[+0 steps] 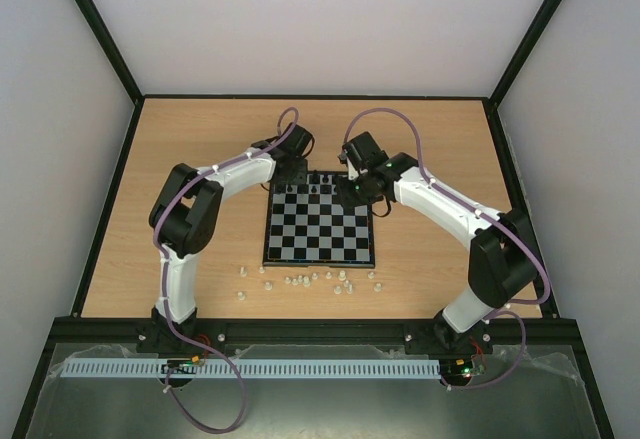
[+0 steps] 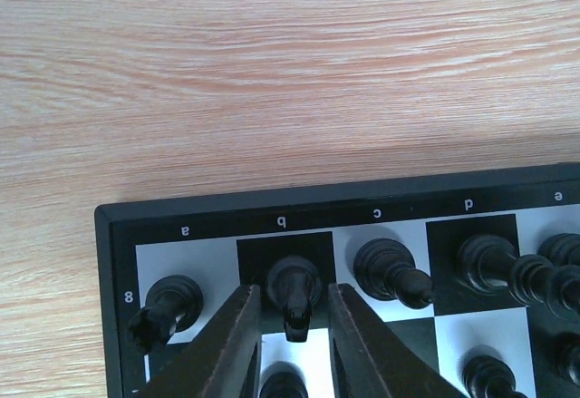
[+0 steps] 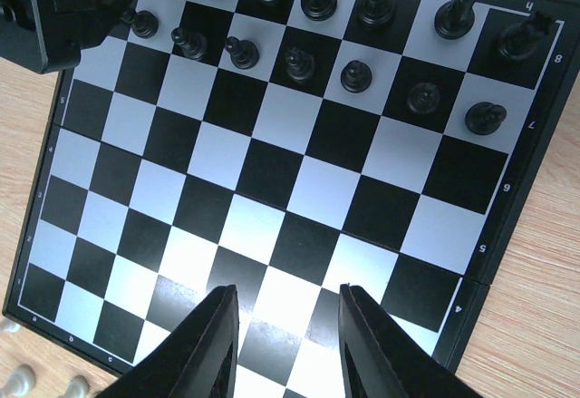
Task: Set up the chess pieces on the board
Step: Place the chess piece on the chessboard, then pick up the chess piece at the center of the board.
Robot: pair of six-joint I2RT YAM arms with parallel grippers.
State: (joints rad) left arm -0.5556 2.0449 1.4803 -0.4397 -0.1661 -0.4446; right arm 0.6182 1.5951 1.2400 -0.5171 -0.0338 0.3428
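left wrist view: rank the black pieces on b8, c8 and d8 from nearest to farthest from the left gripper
1. b8 piece, right between the fingers of the left gripper.
2. c8 piece, one square to the right.
3. d8 piece, farther right again.

board (image 3: pixel 272 189) 1; black chess pieces (image 3: pixel 355 74) 15 visible; white chess pieces (image 1: pixel 314 277) roughly 15, blurred
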